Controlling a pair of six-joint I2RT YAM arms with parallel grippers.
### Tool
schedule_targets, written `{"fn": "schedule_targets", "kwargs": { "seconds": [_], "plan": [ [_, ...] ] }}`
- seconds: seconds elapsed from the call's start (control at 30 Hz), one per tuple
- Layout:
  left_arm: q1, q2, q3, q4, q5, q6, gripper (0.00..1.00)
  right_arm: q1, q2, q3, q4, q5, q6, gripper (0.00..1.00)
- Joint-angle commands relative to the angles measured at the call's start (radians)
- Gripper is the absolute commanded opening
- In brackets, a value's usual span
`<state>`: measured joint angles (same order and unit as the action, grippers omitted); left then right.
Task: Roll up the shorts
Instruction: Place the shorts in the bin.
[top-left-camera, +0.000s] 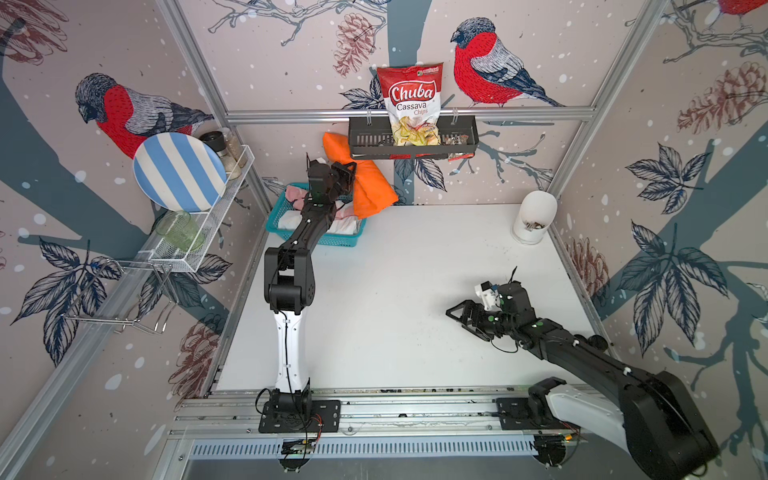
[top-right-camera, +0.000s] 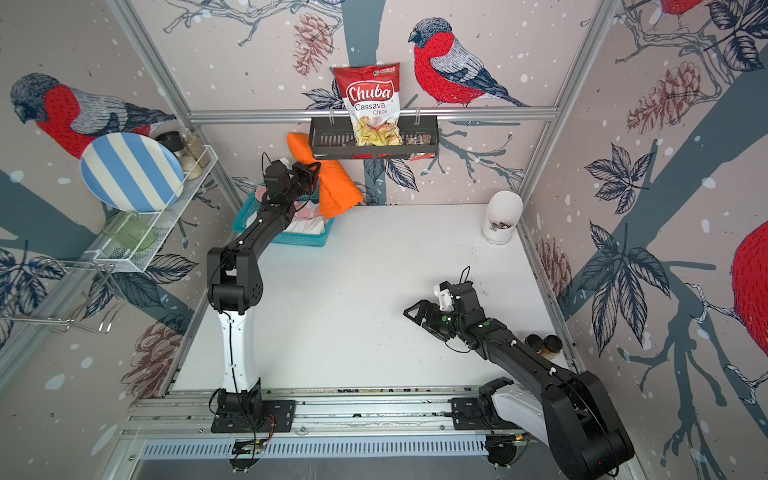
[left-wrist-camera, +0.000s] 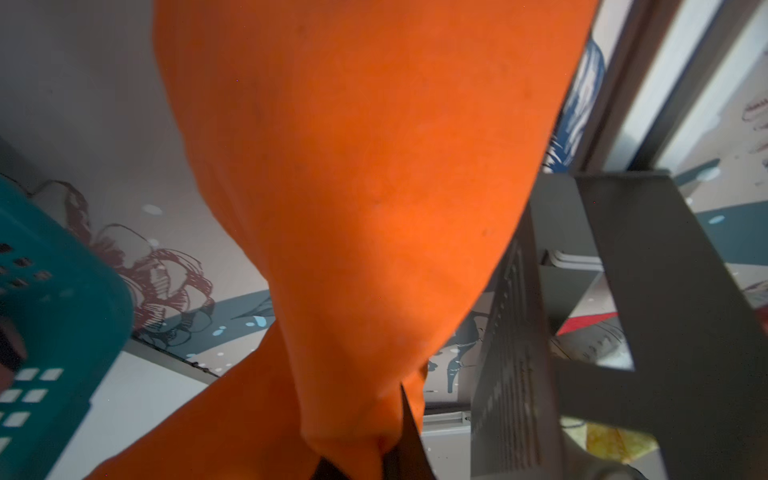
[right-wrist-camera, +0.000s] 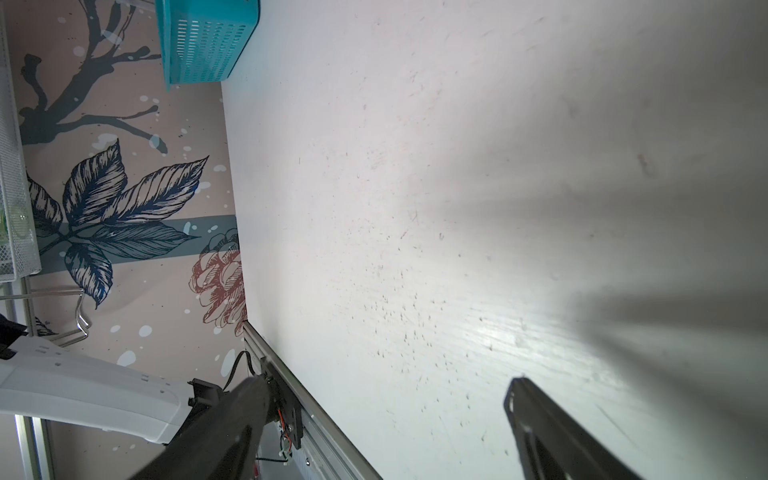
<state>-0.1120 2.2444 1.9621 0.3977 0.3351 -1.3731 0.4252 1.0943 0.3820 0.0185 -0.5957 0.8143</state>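
Both top views: your left gripper (top-left-camera: 348, 172) is clamped on the orange shorts (top-left-camera: 372, 189), hanging beside the teal basket (top-left-camera: 320, 240) far left; white pair (top-left-camera: 345, 226) and pink pair (top-left-camera: 296, 195) lie inside it. Your right gripper (top-left-camera: 465, 324) gapes empty over the table (top-left-camera: 395, 270). Nothing rolled yet, you've barely started

Red-white chip bag (top-left-camera: 410, 103) in wall rack: "Chuba Cassava Chips".

Right pincer (right-wrist-camera: 386, 380) spread wide above white table (right-wrist-camera: 415, 166), teal basket (right-wrist-camera: 208, 41) beside patterned wall
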Motion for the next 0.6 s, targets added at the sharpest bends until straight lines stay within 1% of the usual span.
{"fn": "schedule_targets", "kwargs": {
  "seconds": [0.0, 0.07, 0.13, 0.2, 0.23, 0.3, 0.47, 0.57],
  "plan": [
    [-0.03, -0.048, -0.026, 0.032, -0.08, -0.039, 0.0, 0.005, 0.014, 0.002, 0.035, -0.018, -0.01, 0.95],
    [-0.046, -0.042, -0.001, 0.041, -0.077, -0.035, 0.0, 0.008, 0.027, 0.006, 0.037, -0.024, -0.015, 0.95],
    [-0.051, -0.031, 0.04, -0.019, -0.075, -0.007, 0.0, 0.01, 0.033, 0.007, 0.035, -0.024, -0.022, 0.95],
    [-0.05, -0.038, 0.002, -0.022, -0.101, 0.007, 0.0, 0.01, 0.031, 0.003, 0.034, -0.021, -0.026, 0.96],
    [-0.048, -0.042, -0.034, 0.01, -0.111, -0.001, 0.0, 0.01, 0.032, 0.002, 0.035, -0.019, -0.026, 0.96],
    [-0.043, -0.03, -0.123, 0.158, -0.113, -0.034, 0.0, 0.01, 0.032, -0.005, 0.041, -0.02, -0.024, 0.96],
    [-0.021, 0.074, -0.197, 0.383, -0.094, -0.088, 0.0, 0.017, 0.025, -0.006, 0.034, -0.013, -0.023, 0.97],
    [0.003, 0.093, -0.297, 0.548, -0.108, -0.14, 0.0, 0.023, 0.012, -0.008, 0.034, -0.003, -0.015, 0.97]
  ]
}}
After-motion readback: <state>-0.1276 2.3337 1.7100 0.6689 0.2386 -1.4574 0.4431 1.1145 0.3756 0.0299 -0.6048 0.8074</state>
